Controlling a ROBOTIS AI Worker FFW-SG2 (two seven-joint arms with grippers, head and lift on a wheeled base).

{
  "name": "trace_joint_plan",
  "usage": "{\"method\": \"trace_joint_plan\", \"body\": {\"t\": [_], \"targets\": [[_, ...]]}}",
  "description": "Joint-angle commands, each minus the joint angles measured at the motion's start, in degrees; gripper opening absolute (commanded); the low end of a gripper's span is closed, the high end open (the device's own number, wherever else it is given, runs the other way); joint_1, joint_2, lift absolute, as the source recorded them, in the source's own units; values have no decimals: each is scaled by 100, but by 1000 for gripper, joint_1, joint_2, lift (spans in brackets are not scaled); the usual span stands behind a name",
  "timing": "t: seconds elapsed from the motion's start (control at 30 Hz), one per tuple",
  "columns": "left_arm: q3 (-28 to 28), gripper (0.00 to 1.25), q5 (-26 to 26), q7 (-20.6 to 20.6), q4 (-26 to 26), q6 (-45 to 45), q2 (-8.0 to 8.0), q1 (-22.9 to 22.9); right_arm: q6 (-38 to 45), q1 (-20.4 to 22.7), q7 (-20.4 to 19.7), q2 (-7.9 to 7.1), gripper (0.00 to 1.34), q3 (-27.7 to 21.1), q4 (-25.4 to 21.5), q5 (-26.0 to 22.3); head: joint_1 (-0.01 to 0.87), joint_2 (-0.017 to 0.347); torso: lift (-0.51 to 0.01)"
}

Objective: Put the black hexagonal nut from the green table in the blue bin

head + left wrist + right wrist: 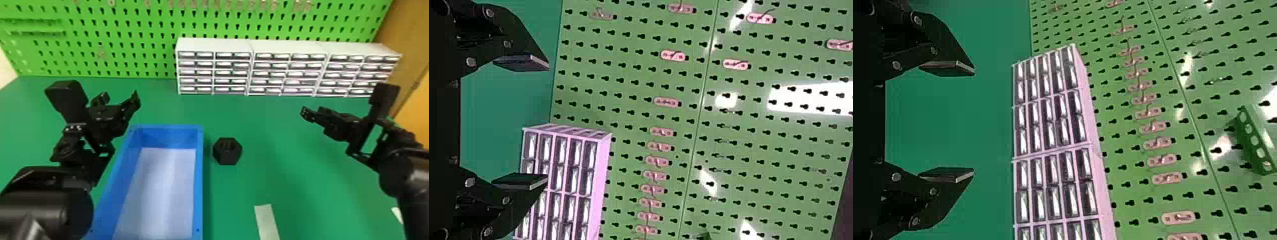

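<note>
In the head view, the black hexagonal nut (227, 151) rests on the green table (274, 127), just right of the blue bin (199, 178), its hole facing up. The bin has a pale bottom with nothing on it. My left gripper (119, 101) is above the table past the bin's far left corner. On the right side, well away from the nut, is my right gripper (308, 114). In the left wrist view my left gripper (548, 121) is open with nothing between its fingers. My right gripper (974, 124) likewise stands open and empty in the right wrist view.
White drawer cabinets (284, 48) line the back of the table, below a green pegboard (127, 38) with hooks. A pale strip (267, 220) lies at the near side, right of the bin. A yellowish surface (411, 48) stands at the far right.
</note>
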Motion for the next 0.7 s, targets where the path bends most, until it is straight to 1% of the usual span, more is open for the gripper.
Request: {"method": "trace_joint_plan", "body": {"t": [0.0,0.33,0.53,0.67], "targets": [[0,793,10,0,-1,1,0,1,471,-169,0,-51,799,117,-24,126,691,9,-97],[0,793,10,0,-1,1,0,-8,1693,-678,-18,-192,799,574,-42,732,691,9,-97],[-8,793,10,0,-1,1,0,-8,2255,-969,-44,-289,801,899,-42,1092,691,9,-97],[-17,793,10,0,-1,1,0,-8,2651,-1162,-88,-324,801,1128,-24,1338,691,9,-97]]}}
